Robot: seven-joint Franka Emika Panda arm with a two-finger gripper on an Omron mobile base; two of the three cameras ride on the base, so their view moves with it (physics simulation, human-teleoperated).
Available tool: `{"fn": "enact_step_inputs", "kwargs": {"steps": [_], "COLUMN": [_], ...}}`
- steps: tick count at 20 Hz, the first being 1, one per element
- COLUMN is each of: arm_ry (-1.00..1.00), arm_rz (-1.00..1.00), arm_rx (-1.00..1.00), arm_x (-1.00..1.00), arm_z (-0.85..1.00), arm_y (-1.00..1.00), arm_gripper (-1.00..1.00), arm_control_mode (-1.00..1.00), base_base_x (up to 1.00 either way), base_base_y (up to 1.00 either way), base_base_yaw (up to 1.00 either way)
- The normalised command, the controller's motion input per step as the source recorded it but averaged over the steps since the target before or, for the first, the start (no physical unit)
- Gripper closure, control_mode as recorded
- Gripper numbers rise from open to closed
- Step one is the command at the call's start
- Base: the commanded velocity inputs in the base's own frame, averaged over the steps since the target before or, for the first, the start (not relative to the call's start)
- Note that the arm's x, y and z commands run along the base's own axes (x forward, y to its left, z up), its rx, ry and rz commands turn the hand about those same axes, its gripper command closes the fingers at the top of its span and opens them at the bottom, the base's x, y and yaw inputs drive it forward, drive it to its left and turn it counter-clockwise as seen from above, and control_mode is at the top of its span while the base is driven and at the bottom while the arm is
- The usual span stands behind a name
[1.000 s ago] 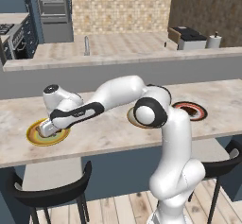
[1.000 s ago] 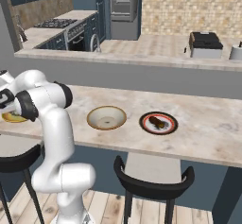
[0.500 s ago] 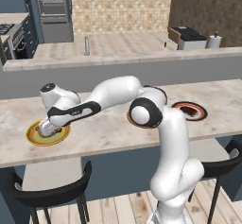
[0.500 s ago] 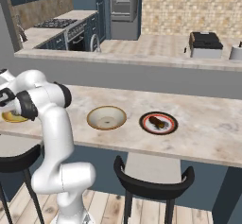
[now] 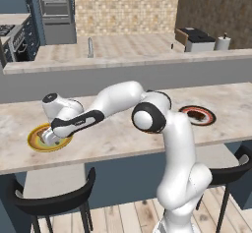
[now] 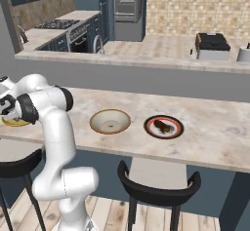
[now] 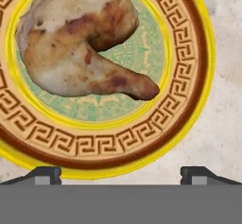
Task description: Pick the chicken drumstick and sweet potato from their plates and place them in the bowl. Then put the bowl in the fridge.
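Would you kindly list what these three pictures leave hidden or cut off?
- Golden-brown chicken drumstick: hand view, top cut by the frame edge.
- Yellow-rimmed plate: left base view, middle hidden by the robot's hand; right base view, mostly behind the arm.
- Brown-rimmed beige bowl: left base view, hidden behind the elbow.
- Dark reddish-brown sweet potato: too small for detail.

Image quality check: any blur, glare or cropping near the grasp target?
Hand view: chicken drumstick sharp but cropped at the top edge; plate evenly lit, no glare. Left base view: soft and low-detail, forearm covers part of the plate. Right base view: bowl clear, only faint shadows.
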Motion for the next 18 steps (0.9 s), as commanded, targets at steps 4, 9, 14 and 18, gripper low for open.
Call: {"fn": "enact_step_inputs", "kwargs": {"steps": [4, 9, 14, 18], "arm_ry": [-0.09, -0.03, -0.01, 0.0], "arm_rz": [0.07, 0.08, 0.05, 0.01], "arm_rx": [0.0, 0.0, 0.0, 0.01], "arm_x": [0.19, 0.24, 0.22, 0.17], "arm_z": [-0.07, 0.0, 0.0, 0.0], "arm_y": [-0.03, -0.02, 0.0, 0.03], "arm_gripper": [-1.0, -1.0, -1.0, -1.0], "arm_control_mode": [-1.0, -1.0, -1.0, -1.0], "base_base_x": [0.0, 0.0, 0.0, 0.0], "base_base_y": [0.0, 0.0, 0.0, 0.0], "base_base_yaw": [0.0, 0.0, 0.0, 0.0]}}
